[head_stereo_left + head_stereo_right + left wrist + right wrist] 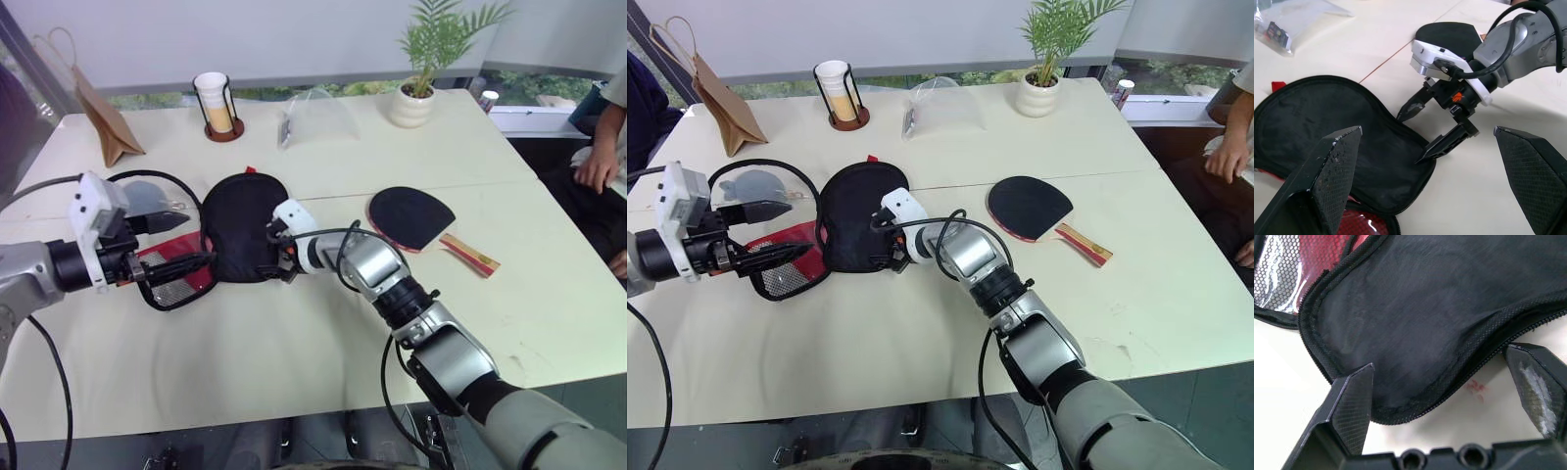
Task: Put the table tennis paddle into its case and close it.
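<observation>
The case (240,227) lay unzipped and spread flat left of centre in the head views, its black lining facing up and its red mesh-pocketed half (174,274) folded out toward the lower left. The table tennis paddle (413,217) rested apart from it, right of centre on the cream surface (294,343), black rubber up, its tan handle pointing toward the lower right.

The right hand (282,257) reached in from the lower right and sat at the case's right edge. In the right wrist view its two black fingers (1349,404) stood apart, one on either side of the zippered rim, with the fabric between them but not yet pinched. The left wrist view showed the same spread fingers (1411,108), their tips at the lining's edge.

The left hand (176,240) hovered at the left of the frame over the red half of the case, its fingers wide apart and holding nothing.

Along the top of the frame stood a brown paper bag (106,122), a cup in a black holder (216,106), a clear plastic bag (318,117) and a potted plant (416,93). A person's arm (602,157) showed at the right edge.
</observation>
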`<state>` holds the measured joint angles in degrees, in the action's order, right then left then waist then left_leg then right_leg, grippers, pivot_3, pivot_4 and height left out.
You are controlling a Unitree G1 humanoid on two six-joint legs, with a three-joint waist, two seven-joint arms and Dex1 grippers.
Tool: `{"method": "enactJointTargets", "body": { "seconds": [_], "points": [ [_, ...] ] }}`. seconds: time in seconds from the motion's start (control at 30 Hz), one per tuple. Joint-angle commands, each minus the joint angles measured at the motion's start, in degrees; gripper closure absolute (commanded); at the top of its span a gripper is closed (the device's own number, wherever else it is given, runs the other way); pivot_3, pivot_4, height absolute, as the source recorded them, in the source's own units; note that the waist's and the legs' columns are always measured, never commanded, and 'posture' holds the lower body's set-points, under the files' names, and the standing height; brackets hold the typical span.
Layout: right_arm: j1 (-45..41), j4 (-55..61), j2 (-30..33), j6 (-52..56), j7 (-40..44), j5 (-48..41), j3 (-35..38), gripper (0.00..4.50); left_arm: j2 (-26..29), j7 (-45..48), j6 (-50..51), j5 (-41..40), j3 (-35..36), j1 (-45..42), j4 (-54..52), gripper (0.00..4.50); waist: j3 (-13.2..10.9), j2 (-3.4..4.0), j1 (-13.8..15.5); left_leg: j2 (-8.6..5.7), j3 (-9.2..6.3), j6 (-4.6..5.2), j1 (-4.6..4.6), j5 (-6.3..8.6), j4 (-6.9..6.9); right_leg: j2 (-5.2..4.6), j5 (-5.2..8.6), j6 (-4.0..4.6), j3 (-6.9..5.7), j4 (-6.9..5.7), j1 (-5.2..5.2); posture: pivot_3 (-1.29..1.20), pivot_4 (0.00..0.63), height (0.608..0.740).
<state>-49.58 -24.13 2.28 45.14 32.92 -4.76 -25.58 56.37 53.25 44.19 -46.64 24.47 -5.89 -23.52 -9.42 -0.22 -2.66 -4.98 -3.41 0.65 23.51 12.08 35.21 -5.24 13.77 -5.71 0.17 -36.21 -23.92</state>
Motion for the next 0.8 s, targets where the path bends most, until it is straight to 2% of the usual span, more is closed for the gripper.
{"method": "enactJointTargets", "body": {
  "seconds": [0.03,0.2,0.43,0.6,0.8],
  "points": [
    [1.76,-2.91,-0.83,-1.09,0.77,2.91,-3.41,1.88,0.77,-0.14,-0.62,0.21,2.81,0.70,-1.32,0.00,0.00,0.00,-0.04,0.02,0.00,0.00,-0.01,0.00,-0.02,0.02,0.01,0.02,0.00,0.00,0.00,0.00,0.150,0.734],
    [2.52,-2.80,-0.22,-3.18,2.26,6.14,-5.01,4.45,0.73,0.01,-0.84,0.20,3.77,2.15,-1.66,0.00,0.01,-0.01,-0.04,0.10,0.00,-0.02,-0.03,-0.01,-0.09,0.11,0.02,0.03,0.01,0.01,-0.02,0.00,0.150,0.734],
    [3.41,5.79,6.77,1.37,5.79,5.87,-1.55,4.48,0.84,0.29,-1.38,0.69,3.87,2.49,-1.26,0.00,0.01,-0.01,0.88,0.12,-0.03,-0.07,-0.04,-0.03,-0.10,0.10,0.10,0.19,0.00,0.06,0.05,0.00,0.150,0.734],
    [5.90,19.68,17.62,6.43,13.66,2.21,0.51,4.48,0.78,0.67,-2.10,1.32,2.32,1.12,-0.59,0.00,-0.01,-0.01,2.49,-0.08,-0.06,-0.06,0.03,-0.02,-0.08,-0.17,0.12,0.22,-0.11,0.17,0.11,0.00,0.150,0.734],
    [9.79,30.09,31.05,4.84,22.13,-0.15,1.06,4.48,0.17,0.95,-2.84,2.21,-0.82,-1.00,0.09,0.00,-0.09,-0.06,1.90,-0.08,-0.05,-0.02,0.07,0.00,-0.10,-0.23,0.19,0.19,-0.12,0.24,0.14,0.00,0.150,0.734]
  ]
}}
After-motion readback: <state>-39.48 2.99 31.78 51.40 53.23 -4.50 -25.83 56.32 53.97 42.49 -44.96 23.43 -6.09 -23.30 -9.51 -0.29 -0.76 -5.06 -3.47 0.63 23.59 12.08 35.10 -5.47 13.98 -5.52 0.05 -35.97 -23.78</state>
